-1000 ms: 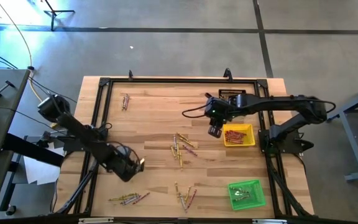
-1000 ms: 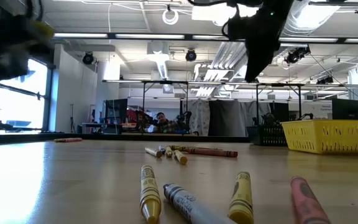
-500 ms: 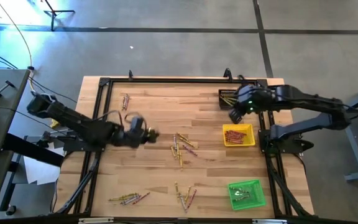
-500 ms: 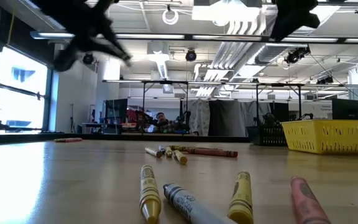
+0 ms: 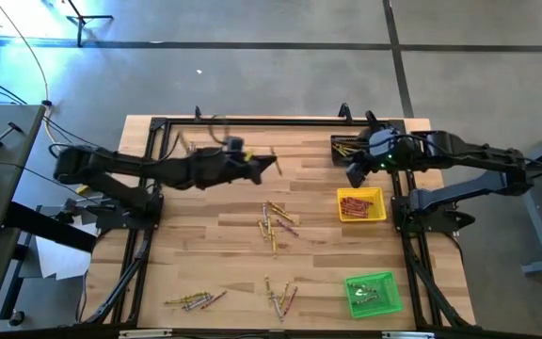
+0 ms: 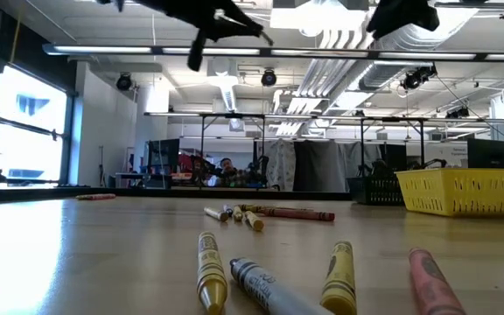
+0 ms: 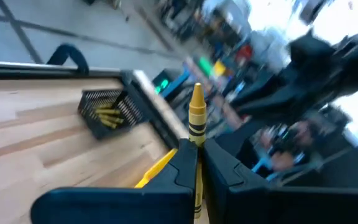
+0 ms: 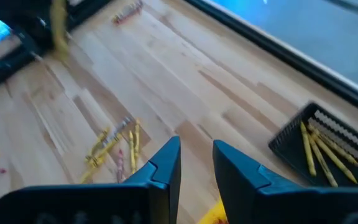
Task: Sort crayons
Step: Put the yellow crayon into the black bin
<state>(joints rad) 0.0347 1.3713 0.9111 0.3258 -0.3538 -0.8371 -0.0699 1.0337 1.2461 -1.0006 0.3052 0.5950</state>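
My left gripper (image 5: 269, 165) is raised above the table's far middle and is shut on a yellow crayon (image 7: 196, 118). The crayon's tip points off to one side of the black tray (image 5: 350, 149), which holds yellow crayons (image 7: 107, 112). My right gripper (image 5: 354, 175) is open and empty, up between the black tray and the yellow tray (image 5: 361, 204). Loose crayons lie flat on the table in a centre cluster (image 5: 276, 224), a near cluster (image 5: 280, 295) and a near-left cluster (image 5: 194, 300). My left gripper pinches the yellow crayon's wrapped shaft (image 7: 196, 140) between its two fingers. The crayon lies across the fingers, and its pointed end (image 7: 196, 93) sticks out to one side of them. It is lifted clear of the table, about level.
The yellow tray holds red crayons, and a green tray (image 5: 374, 292) stands at the near right. A black frame (image 5: 149, 188) runs round the table's edges. A few crayons lie at the far left (image 8: 127, 10). In the low view, crayons (image 6: 269, 280) lie close to the near edge.
My left gripper has swung from the table's near left toward the far right, rising as it went. It has carried the yellow crayon toward the black tray. My right gripper has gone from above the yellow tray toward the far right, then held still.
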